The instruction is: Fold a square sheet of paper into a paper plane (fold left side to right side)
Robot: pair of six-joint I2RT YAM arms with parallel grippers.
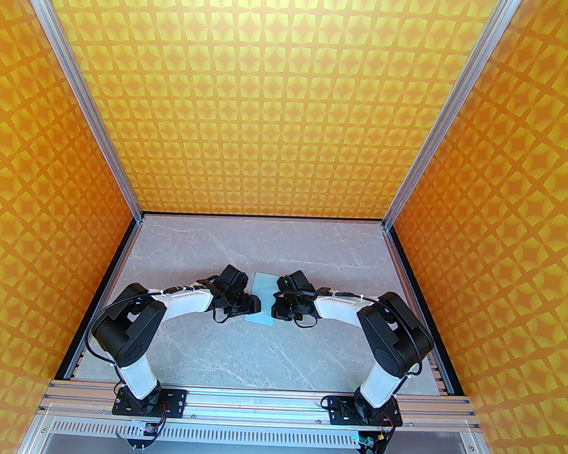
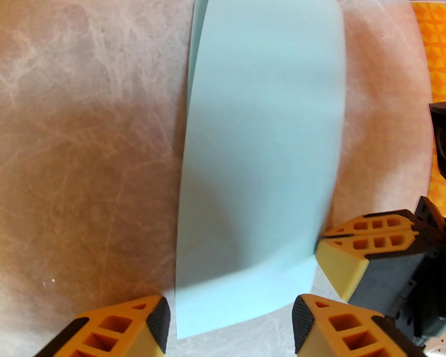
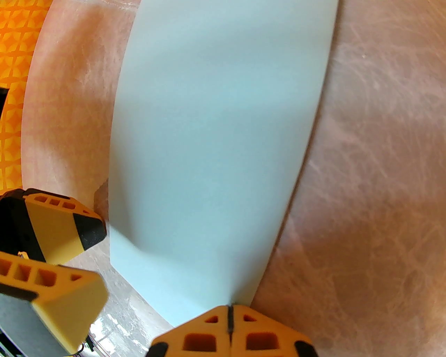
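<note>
- Table (image 1: 189,348): grey marble-look top with pale veins, flat. The wrist views show it pinkish and blurred.
- Walls (image 1: 289,104): orange-and-yellow star pattern, standing at the table's left, right and far edges.
- Aluminium posts (image 1: 83,90) rise from the table's far corners. A slotted aluminium rail (image 1: 257,401) runs along the table's near edge and carries both arm bases.
- Square sheet of paper (image 1: 265,288): lies at the table's middle, with a gripper on either side of it.
- Colour is pale light blue, matte and unmarked.
- It is doubled over into a tall narrow rectangle. The upper layer bows up and is not pressed flat.
- In the left wrist view a sliver of the lower layer shows along the sheet's left edge. In the right wrist view the lower layer does not show.
- No sharp crease can be made out.
- Left gripper (image 2: 231,322): low over the table's middle, fingers spread wide with the sheet's near end between them. It grips nothing.
- Right gripper (image 3: 230,326): also at the table's middle, opposite the left one. Its fingers (image 3: 251,334) are pressed together with only a thin seam between them, pinching the sheet's edge near its near corner.
</note>
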